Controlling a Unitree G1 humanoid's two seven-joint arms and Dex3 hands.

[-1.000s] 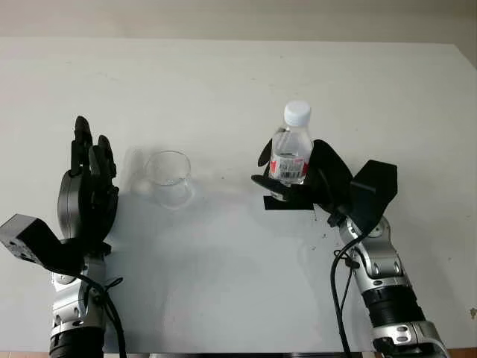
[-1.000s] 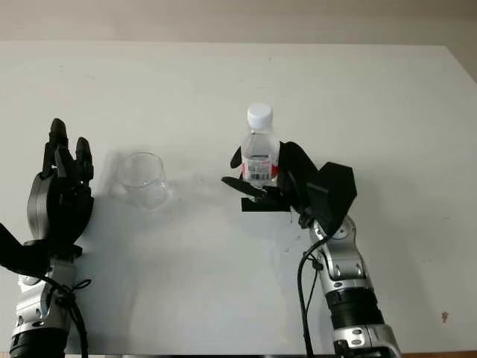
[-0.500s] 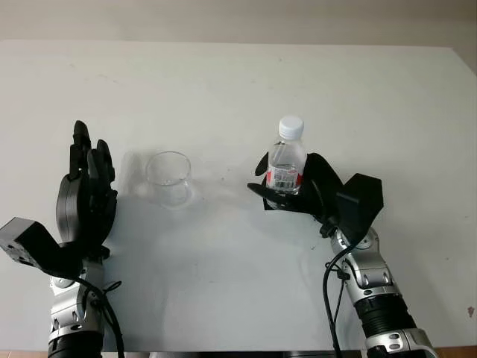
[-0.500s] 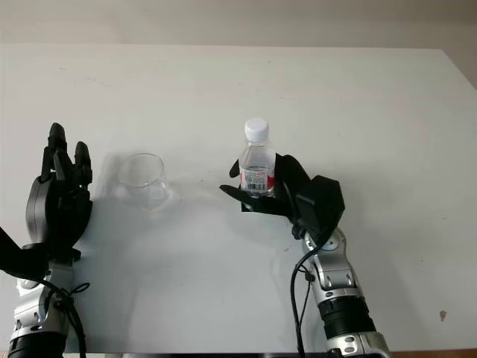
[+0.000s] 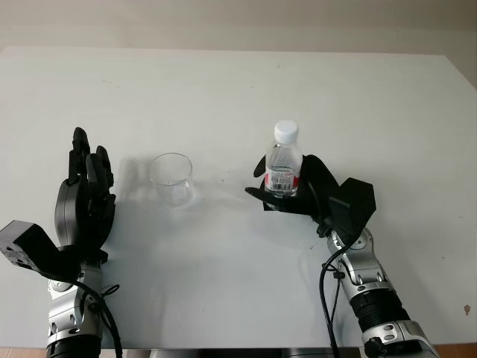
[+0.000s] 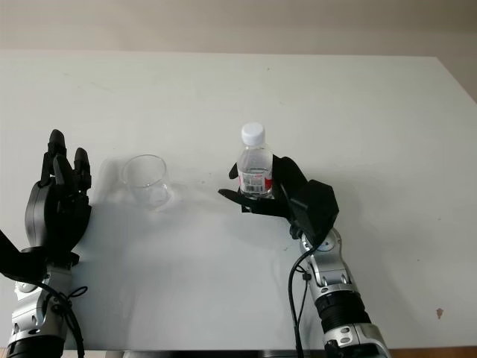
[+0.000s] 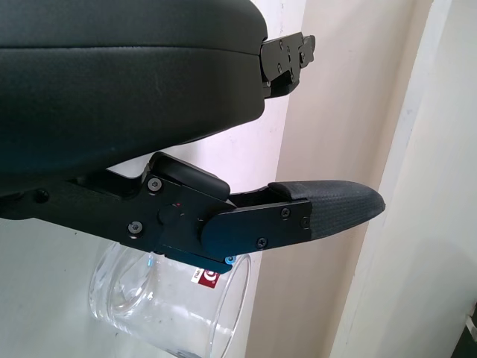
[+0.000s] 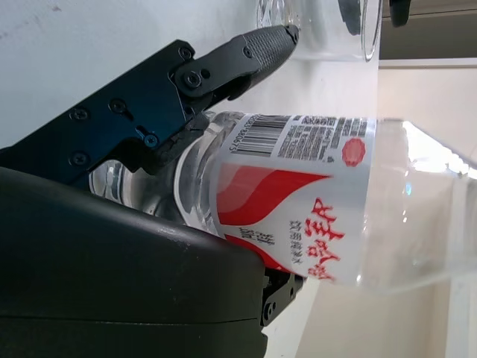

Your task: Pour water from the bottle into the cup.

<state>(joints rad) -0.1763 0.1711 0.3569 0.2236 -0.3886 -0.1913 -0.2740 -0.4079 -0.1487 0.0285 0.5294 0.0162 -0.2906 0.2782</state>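
A clear water bottle (image 5: pixel 284 168) with a white cap (image 5: pixel 286 132) and a red-and-white label (image 8: pixel 298 201) stands upright right of the table's middle. My right hand (image 5: pixel 298 195) is shut on it, fingers wrapped round its lower half. The clear plastic cup (image 5: pixel 171 177) stands upright to the bottle's left, about a hand's width away, and looks empty. My left hand (image 5: pixel 83 201) is open at the table's left, just left of the cup and apart from it. In the left wrist view the cup (image 7: pixel 171 306) sits below one finger (image 7: pixel 328 209).
The white table (image 5: pixel 223 89) stretches far back to a pale wall. Its front edge runs just below both forearms, its right edge at the far right.
My right hand has come down and slightly back towards me with the bottle, which stays upright. The left hand and the cup have barely shifted.
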